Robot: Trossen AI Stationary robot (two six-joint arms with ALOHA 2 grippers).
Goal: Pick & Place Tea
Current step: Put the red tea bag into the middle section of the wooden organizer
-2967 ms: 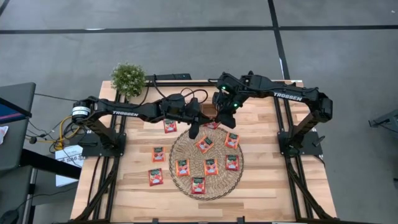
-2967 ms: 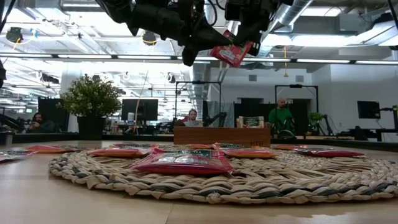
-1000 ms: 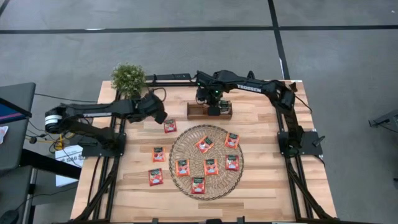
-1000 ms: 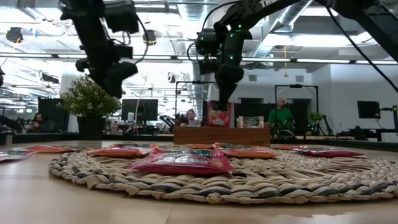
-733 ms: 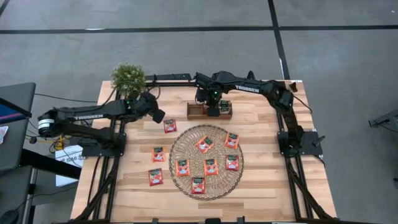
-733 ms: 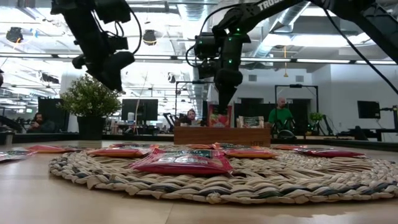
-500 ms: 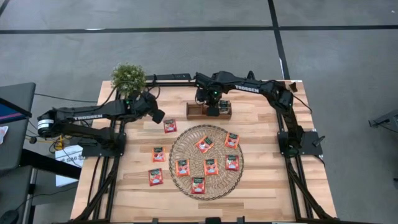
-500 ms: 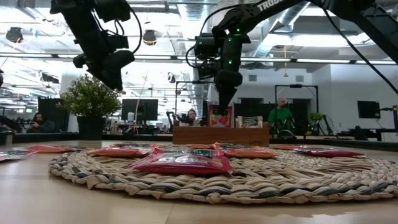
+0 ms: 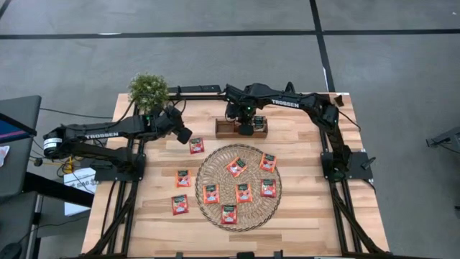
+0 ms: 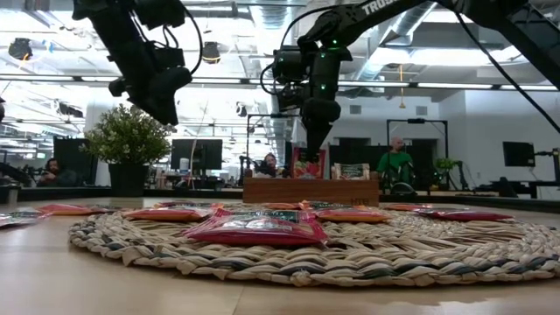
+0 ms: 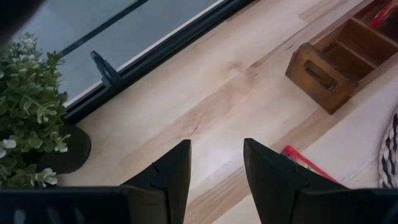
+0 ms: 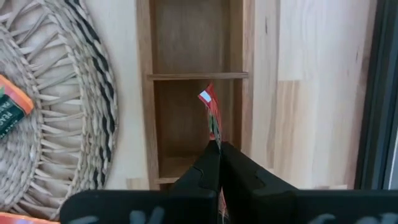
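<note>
Right gripper point(image 12: 217, 149): over the wooden tray point(image 9: 241, 128) at the table's far edge; fingers pressed together, pinching one red tea sachet point(image 12: 211, 115) edge-on above a tray compartment.
Left gripper point(image 11: 216, 163): raised near the potted plant point(image 9: 148, 89); fingers spread, holding nothing.
Arm lettering: "TROSSEN" legible on both arms.
Remaining sachets: six on the woven mat point(image 9: 210, 171), three on bare table point(image 9: 309, 216) left of the mat. Sachet print too small to read.

tray point(image 9: 224, 128) behind mat point(image 9: 208, 176) | sachets point(image 9: 236, 167) on mat | plant point(image 9: 148, 91) far-left
</note>
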